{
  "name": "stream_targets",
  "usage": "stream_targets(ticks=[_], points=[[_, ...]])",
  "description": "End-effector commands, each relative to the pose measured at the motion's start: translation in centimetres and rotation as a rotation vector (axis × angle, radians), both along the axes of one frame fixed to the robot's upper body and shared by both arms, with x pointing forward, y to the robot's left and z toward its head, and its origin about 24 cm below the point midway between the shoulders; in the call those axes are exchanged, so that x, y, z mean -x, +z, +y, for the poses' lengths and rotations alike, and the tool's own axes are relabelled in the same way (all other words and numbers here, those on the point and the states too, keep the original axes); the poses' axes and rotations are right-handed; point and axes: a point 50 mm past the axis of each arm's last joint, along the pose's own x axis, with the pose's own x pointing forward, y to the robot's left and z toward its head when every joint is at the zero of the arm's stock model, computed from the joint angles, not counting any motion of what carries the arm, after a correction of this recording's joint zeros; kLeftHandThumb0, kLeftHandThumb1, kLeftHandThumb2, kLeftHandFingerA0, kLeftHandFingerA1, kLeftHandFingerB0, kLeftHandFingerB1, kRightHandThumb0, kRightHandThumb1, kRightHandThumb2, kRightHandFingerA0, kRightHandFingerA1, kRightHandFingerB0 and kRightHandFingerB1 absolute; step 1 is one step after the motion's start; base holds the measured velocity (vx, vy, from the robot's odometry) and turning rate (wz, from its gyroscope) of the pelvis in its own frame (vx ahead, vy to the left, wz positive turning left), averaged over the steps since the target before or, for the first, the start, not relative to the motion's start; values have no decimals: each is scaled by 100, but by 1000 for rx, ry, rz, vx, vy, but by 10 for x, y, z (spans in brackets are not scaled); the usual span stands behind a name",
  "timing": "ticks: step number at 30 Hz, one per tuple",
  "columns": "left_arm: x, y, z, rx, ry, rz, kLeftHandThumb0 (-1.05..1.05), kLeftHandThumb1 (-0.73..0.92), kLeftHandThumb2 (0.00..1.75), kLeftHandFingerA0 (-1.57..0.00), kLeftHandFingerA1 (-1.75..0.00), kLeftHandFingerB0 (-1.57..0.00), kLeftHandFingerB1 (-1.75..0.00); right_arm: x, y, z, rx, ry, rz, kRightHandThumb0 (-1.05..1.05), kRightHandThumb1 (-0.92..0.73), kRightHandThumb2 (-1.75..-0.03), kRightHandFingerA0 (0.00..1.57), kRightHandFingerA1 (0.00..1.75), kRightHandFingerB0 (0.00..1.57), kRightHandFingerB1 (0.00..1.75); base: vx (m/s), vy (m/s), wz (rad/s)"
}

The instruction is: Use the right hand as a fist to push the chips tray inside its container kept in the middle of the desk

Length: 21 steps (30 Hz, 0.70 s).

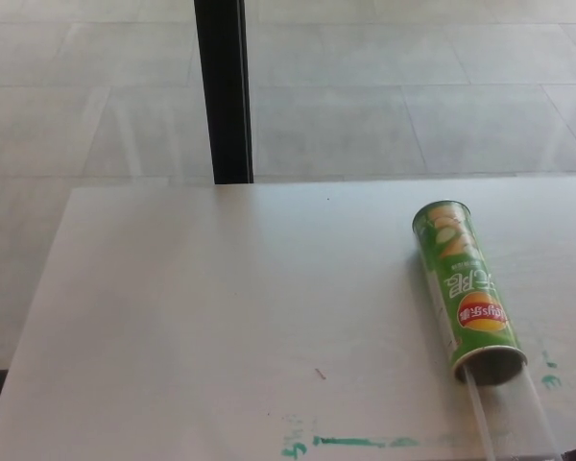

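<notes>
We see a green chips container [464,293] lying on its side on the white tabletop [221,317], right of centre, closed end away from us and open mouth toward the near edge. A clear plastic chips tray [509,418] sticks out of that mouth and runs to the bottom of the picture. Green marker smears [350,442] mark the tabletop near its front edge. A black post [223,91] rises behind the tabletop against a pale tiled floor [413,86]. A small dark shape sits at the lower right corner; we cannot identify it.
</notes>
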Motion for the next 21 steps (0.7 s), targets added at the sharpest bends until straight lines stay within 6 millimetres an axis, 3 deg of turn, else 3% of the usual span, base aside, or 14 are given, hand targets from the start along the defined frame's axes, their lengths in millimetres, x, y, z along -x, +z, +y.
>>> stream_targets(ticks=[1, 5, 9, 10, 11, 12, 13, 17, 18, 21], points=[[2, 6, 6, -10, 22, -13, -72, 92, 69, -50, -61, -40, -48, -3, -2, 5, -4, 29, -18, -68, -78, -63, 87, 112, 49, 41, 0, 0, 0], [1, 6, 6, -19, 13, 0, -71, 92, 71, -50, -61, -41, -49, 3, -8, 12, 12, 61, -5, -69, -76, -64, 90, 124, 56, 42, 0, 0, 0], [0, 6, 6, -10, 22, -15, -71, 92, 70, -49, -59, -38, -47, 5, -11, 10, 3, 51, 12, -67, -75, -63, 91, 121, 54, 43, 0, 0, 0], [1, 7, 6, -20, 12, -14, -72, 92, 71, -49, -58, -38, -47, 7, -11, 8, 11, 45, 33, -68, -76, -64, 91, 112, 52, 42, 0, 0, 0], [0, 7, 7, -10, 29, -28, -70, 73, 108, -46, -66, -37, -58, 9, -11, 7, -8, 35, 44, -66, -76, -63, 90, 112, 52, 43, 0, 0, 0], [0, 7, 7, -10, 29, -28, -70, 73, 108, -46, -66, -37, -58, 9, -10, 7, -8, 35, 44, -66, -76, -63, 90, 112, 52, 43, 0, 0, 0], [0, 7, 7, -12, 33, -21, -71, 92, 68, -51, -60, -40, -47, 11, -11, 6, 14, 36, 39, -66, -76, -63, 93, 111, 53, 42, 0, 0, 0], [1, 7, 6, -22, 13, -13, -69, 92, 70, -53, -60, -39, -48, 16, -10, 3, 54, 21, 74, -66, -76, -64, 91, 107, 51, 42, 0, 0, 0], [0, 7, 7, -24, 17, -8, -71, 92, 71, -51, -60, -41, -48, 16, -10, 2, 66, 5, 94, -66, -77, -63, 85, 86, 52, 41, 0, 0, 0], [0, 7, 7, -20, 22, -10, -71, 92, 69, -51, -60, -42, -48, 17, -7, 1, 80, -4, 110, -65, -76, -63, 87, 83, 54, 42, 0, 0, 0]])
